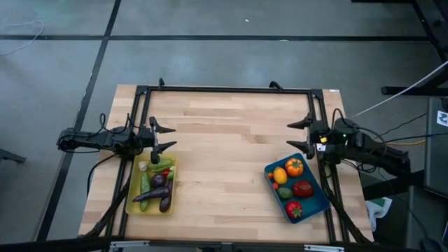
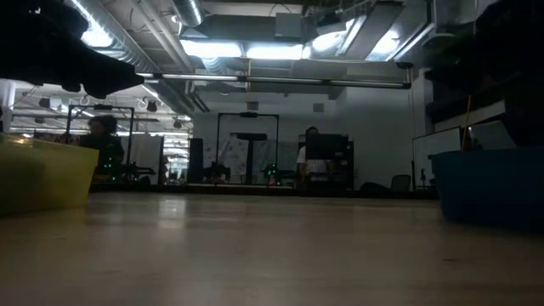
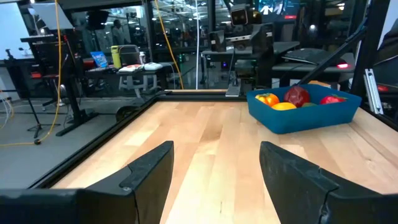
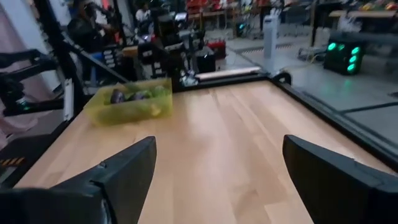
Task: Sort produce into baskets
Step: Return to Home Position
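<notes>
Sorting looks finished: all the toy produce lies in the shallow yellow plastic tray or the blue plastic tray, none on the wooden counter, with the left pincer and right pincer spread, empty.

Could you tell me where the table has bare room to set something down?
The table is bare between the yellow basket and the blue basket, and between the left gripper and right gripper. Both baskets are crowded with produce.
</notes>
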You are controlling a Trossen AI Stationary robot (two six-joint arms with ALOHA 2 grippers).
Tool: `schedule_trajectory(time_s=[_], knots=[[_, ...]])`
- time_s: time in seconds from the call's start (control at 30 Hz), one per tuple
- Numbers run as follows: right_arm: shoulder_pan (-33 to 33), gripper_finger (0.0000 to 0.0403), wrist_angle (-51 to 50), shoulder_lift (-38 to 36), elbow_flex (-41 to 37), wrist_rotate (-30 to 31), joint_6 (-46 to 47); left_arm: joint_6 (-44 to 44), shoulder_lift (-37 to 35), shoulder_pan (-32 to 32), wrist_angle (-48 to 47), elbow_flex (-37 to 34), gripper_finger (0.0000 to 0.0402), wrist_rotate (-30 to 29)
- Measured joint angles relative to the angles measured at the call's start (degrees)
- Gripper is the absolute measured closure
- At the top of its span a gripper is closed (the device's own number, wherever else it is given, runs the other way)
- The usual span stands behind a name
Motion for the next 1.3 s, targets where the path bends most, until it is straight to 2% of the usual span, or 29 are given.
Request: schedule_trajectory(time_s=[0.13,0.4,0.7,0.9,1.3], knots=[[0.0,0.0059,-0.02,-4.77,-2.4,1.97,0.02,0.0,-0.01,0.01,0.0,0.0,0.0167,0.01],[0.02,0.0059,3.41,-4.66,-6.67,1.97,0.44,-0.02,-0.01,-0.02,0.01,0.0,0.0167,0.02],[0.02,0.0059,18.61,-4.7,-14.66,2.47,0.15,-0.02,0.0,-0.02,0.0,0.0,0.0167,0.02],[0.02,0.0059,18.77,-4.65,-15.19,6.51,-2.04,-0.02,-0.01,-0.01,0.01,0.0,0.0167,0.02],[0.02,0.0059,17.46,-4.5,-15.32,7.35,-1.63,-0.02,-0.02,0.0,0.02,0.0,0.0167,0.02]])
